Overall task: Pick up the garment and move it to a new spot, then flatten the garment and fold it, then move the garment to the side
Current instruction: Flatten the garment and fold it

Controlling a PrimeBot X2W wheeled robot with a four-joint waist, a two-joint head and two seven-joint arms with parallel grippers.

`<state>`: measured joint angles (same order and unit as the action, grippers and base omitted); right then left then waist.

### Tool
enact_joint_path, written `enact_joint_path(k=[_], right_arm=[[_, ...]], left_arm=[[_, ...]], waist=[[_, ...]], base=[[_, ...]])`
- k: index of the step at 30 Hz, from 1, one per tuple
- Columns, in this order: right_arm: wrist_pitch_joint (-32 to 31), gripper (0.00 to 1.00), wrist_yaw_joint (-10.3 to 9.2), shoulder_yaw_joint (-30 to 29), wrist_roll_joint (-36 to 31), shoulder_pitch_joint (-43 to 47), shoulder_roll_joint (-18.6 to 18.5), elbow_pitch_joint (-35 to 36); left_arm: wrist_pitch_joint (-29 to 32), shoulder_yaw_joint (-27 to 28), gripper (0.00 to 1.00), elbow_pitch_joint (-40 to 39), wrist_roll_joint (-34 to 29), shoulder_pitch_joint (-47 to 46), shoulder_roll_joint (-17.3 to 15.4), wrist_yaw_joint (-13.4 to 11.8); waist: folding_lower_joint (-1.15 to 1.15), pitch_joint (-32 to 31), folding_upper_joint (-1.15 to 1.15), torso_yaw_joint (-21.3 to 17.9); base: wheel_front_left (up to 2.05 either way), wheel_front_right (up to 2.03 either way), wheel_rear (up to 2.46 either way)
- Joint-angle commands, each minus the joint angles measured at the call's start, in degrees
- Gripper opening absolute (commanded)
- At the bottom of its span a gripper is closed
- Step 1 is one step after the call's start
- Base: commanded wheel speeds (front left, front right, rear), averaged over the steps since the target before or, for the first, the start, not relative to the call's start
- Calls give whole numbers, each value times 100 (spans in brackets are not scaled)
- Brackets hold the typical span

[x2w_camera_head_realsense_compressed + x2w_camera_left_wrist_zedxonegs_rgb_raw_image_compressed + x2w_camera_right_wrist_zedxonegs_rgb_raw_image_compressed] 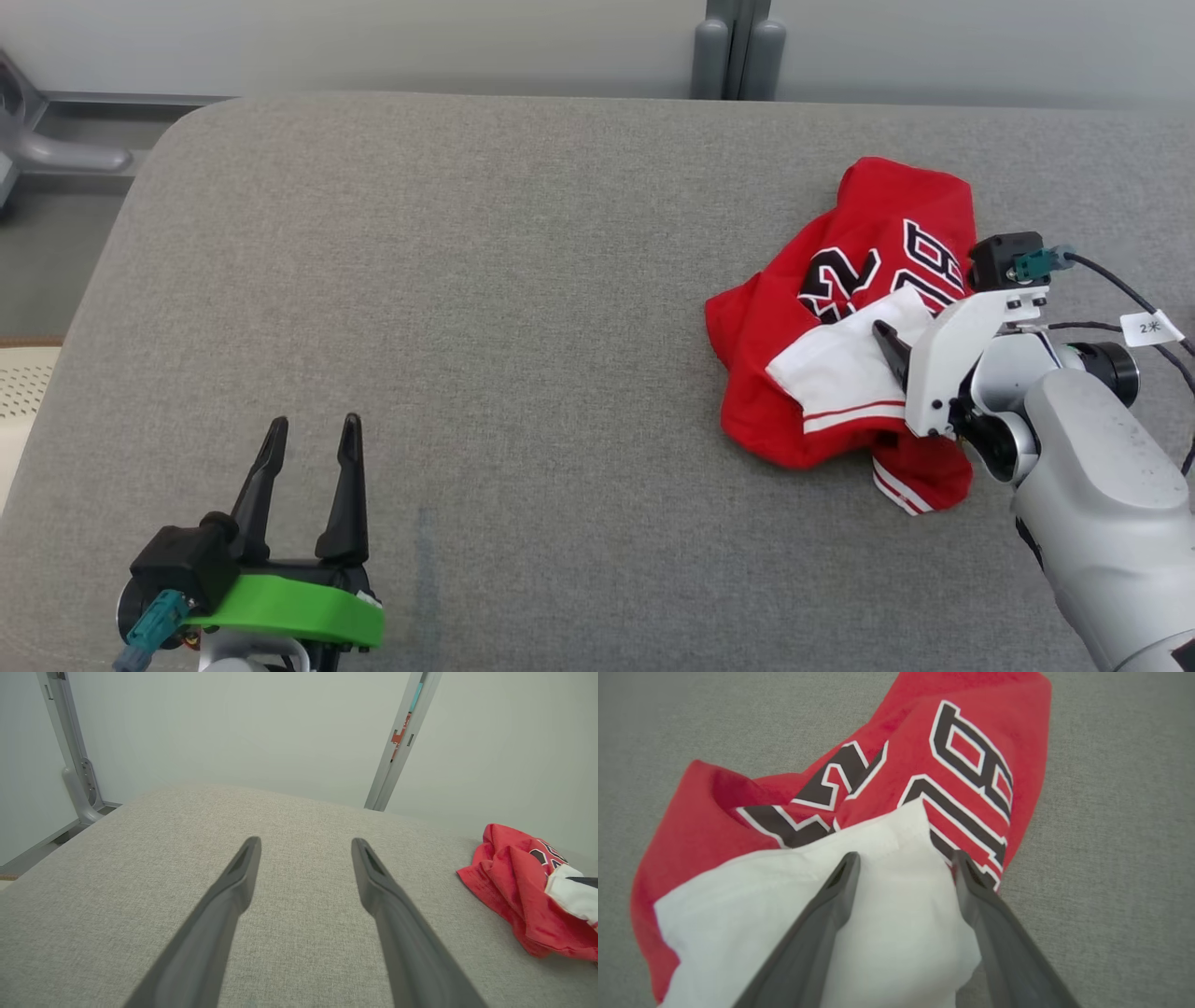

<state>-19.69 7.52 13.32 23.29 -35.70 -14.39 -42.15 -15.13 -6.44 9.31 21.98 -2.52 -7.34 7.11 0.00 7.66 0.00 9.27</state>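
Since the red garment (896,196) lies crumpled on the grey surface (523,280) with nothing lifted, the pick-up looks to be the step in hand. The right gripper (906,856) stands spread, grasping nothing, its fingers straddling the garment's white panel (896,905), with lettered red cloth just beyond the tips. Next it probably needs to press down and pinch a fold. The right forearm slopes down onto the heap. The left gripper (314,425), also spread and empty, hovers with the garment well right of its fingers.
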Motion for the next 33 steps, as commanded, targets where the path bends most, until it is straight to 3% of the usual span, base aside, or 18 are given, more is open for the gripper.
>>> enact_joint_path(k=[1, 4, 6, 12, 16, 24, 30, 31, 32, 33], right_arm=[[93, 49, -6, 117, 50, -61, -47, -43], [218, 11, -6, 396, 155, -96, -109, -115], [232, 0, -6, 605, 256, -106, -136, -138], [377, 0, -6, 1210, 448, -55, -355, 1], [396, 0, -6, 1467, 688, 286, -566, 510], [-391, 0, -6, 1300, 576, 1625, -1062, 2712], [-1550, 0, -7, 806, 209, 2866, -988, 4199], [-1712, 80, -7, 643, 129, 3063, -899, 4359], [-1858, 100, -7, 532, 79, 3219, -831, 4468], [-1982, 100, -5, 409, 34, 3355, -743, 4630]], left_arm=[[1, 22, 100, -7, 18, -82, -26, 20], [1, 52, 100, 2, 23, -79, -16, 24], [1, 72, 100, 5, 26, -94, -6, 26], [1, 112, 100, 22, 22, -89, 39, 33], [1, 139, 100, 46, 13, 30, 55, 28], [1, 288, 100, -103, -32, 288, 85, -7], [1, 294, 100, -207, -71, 323, 122, -23], [1, 286, 100, -211, -72, 321, 126, -23], [1, 279, 100, -209, -73, 318, 129, -23], [1, 268, 100, -201, -77, 312, 132, -23]], waist=[[0, 7, 0, 7], [0, -22, 0, -36], [0, -38, 0, -70], [0, -151, 0, -157], [0, -318, 0, -216], [0, -552, 0, -479], [0, -595, 0, -617], [0, -598, 0, -633], [0, -601, 0, -641], [0, -608, 0, -645]], base=[[0, 0, 0], [0, 0, 0], [0, 0, 0], [0, 0, 0], [0, 0, 0], [0, 0, 0], [0, 0, 0], [0, 0, 0], [0, 0, 0], [0, 0, 0]])
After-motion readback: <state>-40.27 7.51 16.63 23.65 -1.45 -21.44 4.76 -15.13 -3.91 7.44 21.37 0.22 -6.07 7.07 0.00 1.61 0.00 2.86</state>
